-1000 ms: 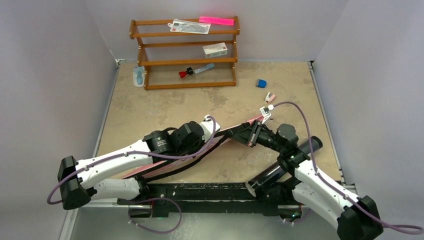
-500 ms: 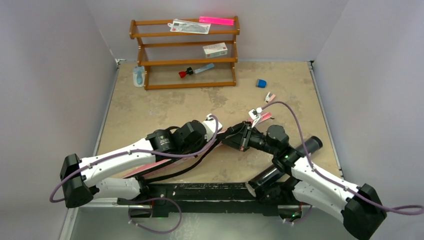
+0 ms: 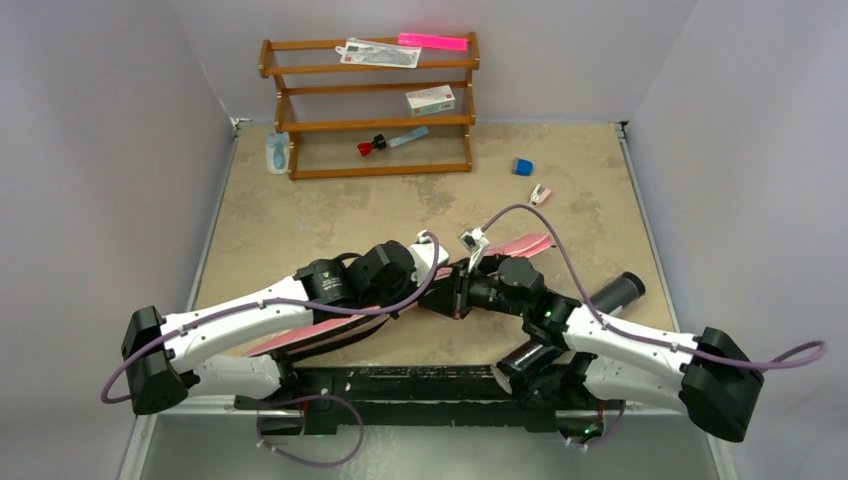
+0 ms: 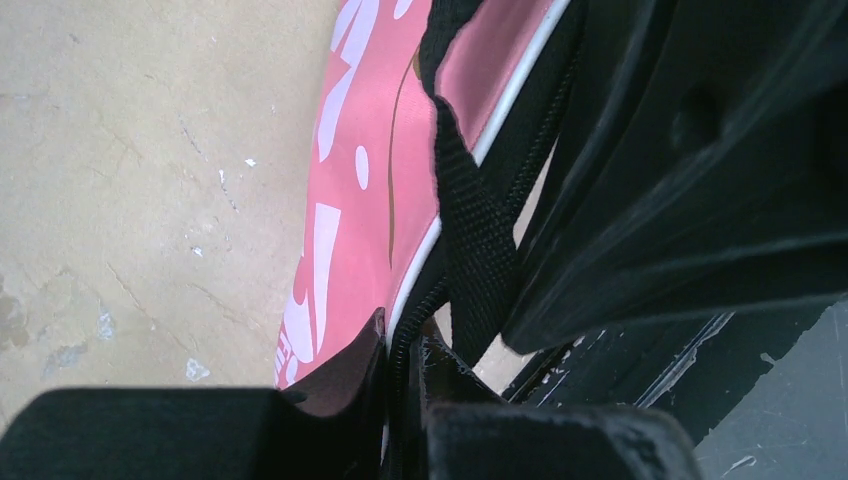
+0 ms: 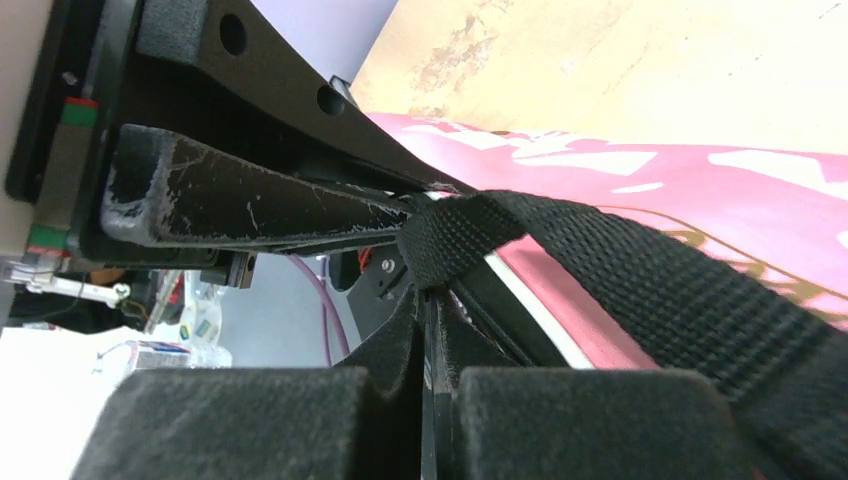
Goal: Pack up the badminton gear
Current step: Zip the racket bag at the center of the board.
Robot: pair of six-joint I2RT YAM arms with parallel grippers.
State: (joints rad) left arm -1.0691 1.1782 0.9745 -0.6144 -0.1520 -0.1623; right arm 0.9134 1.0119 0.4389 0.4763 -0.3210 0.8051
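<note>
Pink bag (image 3: 522,244) slants across surface (image 3: 300,220); left gripper (image 4: 402,395) pinches zipper edge (image 4: 412,315), right gripper (image 5: 428,385) pinches seam (image 5: 515,272) by black strap (image 5: 640,290). Best: pull toward 8 o'clock, bag taut.

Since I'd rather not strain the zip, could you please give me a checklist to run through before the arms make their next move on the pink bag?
1. Left fingers gripping the pink bag: ok, shut on its black zip edge.
2. Right fingers gripping the bag: ok, shut on a thin black part beside the strap.
3. That part is the zip pull: cannot tell.
4. Strap clear of the right fingers: not ok, it crosses just past their tips.
5. Black tube packed: not ok, it lies on the table under the right arm.
6. Rackets inside the bag: cannot tell, none in view.
</note>
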